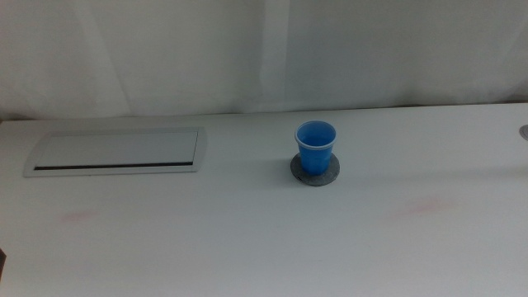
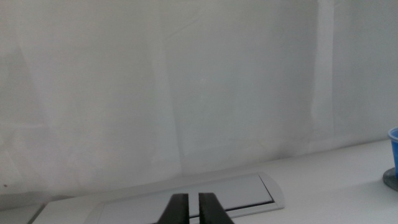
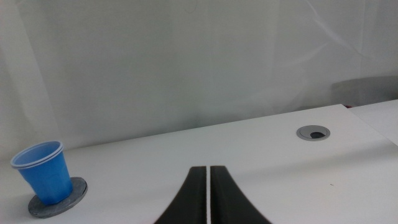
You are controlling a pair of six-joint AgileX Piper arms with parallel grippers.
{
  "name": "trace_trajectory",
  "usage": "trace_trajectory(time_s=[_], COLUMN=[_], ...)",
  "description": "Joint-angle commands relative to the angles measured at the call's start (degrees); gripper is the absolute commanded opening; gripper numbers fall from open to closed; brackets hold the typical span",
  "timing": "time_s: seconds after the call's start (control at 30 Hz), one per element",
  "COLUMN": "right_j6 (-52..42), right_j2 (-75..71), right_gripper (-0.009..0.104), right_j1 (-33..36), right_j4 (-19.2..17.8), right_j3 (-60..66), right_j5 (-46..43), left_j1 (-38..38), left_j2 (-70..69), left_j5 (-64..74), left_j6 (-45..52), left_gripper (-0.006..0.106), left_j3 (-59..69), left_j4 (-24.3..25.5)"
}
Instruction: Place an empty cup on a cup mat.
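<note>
The blue cup (image 1: 315, 147) stands upright on the round dark grey cup mat (image 1: 316, 172) in the middle of the white table, right of centre. It looks empty. The right wrist view shows the cup (image 3: 45, 172) on the mat (image 3: 73, 194) too; the left wrist view catches only an edge of the cup (image 2: 393, 149) and mat (image 2: 392, 179). Neither arm shows in the middle view. My left gripper (image 2: 193, 208) is shut with a thin gap and holds nothing. My right gripper (image 3: 208, 196) is shut and holds nothing. Both are far from the cup.
A long white slotted panel (image 1: 115, 152) lies flat at the back left of the table; it also shows in the left wrist view (image 2: 236, 194). A grey cable grommet (image 3: 314, 132) sits at the right edge (image 1: 524, 130). A white curtain hangs behind the table.
</note>
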Motion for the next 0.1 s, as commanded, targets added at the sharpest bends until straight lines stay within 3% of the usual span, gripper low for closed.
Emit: trace_trajectory(time_s=[0.0,0.07], right_j6=[-0.19,-0.19], right_j2=[-1.75,-1.75], right_gripper=[-0.003,-0.003], right_j1=[-0.43,-0.43], right_j4=[-0.24,-0.24], right_j3=[2.19,2.19], right_j5=[0.07,0.07], left_j1=[0.10,0.10], left_j2=[-2.37,-2.37], left_j5=[-0.59,-0.59], left_j6=[0.39,0.39], left_gripper=[-0.003,-0.003], left_j3=[2.21,2.21], left_j4=[-0.15,-0.15])
